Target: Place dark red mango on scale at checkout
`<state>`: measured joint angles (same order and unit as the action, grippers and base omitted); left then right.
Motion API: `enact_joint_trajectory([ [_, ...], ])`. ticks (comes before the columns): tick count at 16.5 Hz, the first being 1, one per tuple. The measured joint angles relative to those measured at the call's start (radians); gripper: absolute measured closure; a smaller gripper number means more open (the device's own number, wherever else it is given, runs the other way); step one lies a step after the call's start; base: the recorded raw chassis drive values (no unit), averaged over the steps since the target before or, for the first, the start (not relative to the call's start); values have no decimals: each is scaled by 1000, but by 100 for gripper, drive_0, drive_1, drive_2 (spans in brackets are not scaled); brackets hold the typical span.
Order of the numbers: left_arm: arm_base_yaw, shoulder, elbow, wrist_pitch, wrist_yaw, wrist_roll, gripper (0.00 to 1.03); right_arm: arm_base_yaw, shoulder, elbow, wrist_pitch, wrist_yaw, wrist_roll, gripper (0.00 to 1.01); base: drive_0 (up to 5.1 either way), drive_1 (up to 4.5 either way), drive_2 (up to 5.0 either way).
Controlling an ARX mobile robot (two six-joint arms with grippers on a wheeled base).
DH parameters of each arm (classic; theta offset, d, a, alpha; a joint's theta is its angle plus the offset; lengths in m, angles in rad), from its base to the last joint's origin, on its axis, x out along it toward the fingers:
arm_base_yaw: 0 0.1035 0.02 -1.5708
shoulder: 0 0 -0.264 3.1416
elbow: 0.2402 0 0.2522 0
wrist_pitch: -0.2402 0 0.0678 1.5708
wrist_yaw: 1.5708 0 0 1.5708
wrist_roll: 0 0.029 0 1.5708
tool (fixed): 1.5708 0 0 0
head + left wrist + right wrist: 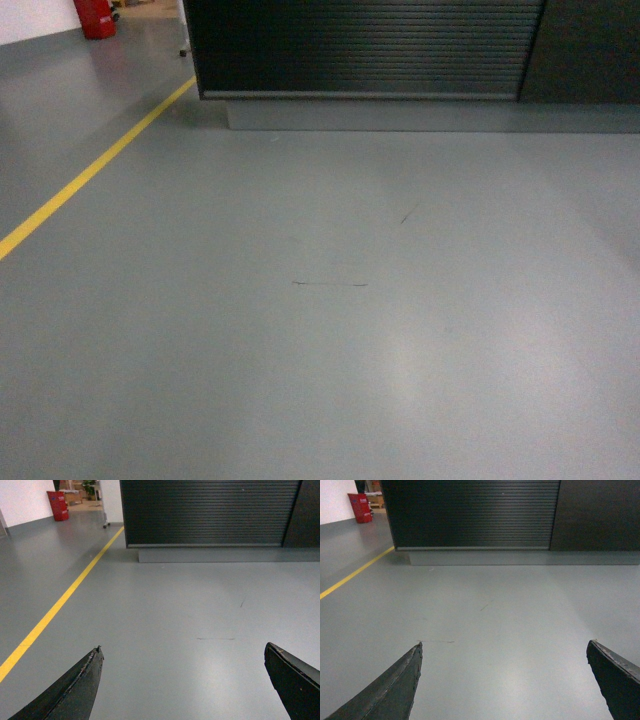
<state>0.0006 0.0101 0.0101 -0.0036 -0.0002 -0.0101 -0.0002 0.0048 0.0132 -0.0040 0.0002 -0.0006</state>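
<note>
The checkout (365, 45) stands ahead across the grey floor, a dark counter with a ribbed slatted front on a grey plinth (420, 113); it also fills the top of the left wrist view (210, 512) and the right wrist view (475, 512). The dark red mango and the scale are out of view. My left gripper (182, 652) is open, its two dark fingers wide apart over bare floor with nothing between them. My right gripper (504, 647) is open too, empty, also above bare floor. Neither gripper shows in the head view.
A yellow floor line (90, 170) runs diagonally on the left toward the counter's left corner. A red container (95, 18) stands far back left by a white wall. Grey floor (340, 300) lies between me and the counter, with a smooth dark panel (590, 50) at its right.
</note>
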Motion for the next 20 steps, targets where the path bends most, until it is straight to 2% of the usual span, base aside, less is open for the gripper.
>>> enact_joint_trajectory([
  [20,0,0,0,0,0,0,5,0,0,0,0,0,0,3,0,0,0],
])
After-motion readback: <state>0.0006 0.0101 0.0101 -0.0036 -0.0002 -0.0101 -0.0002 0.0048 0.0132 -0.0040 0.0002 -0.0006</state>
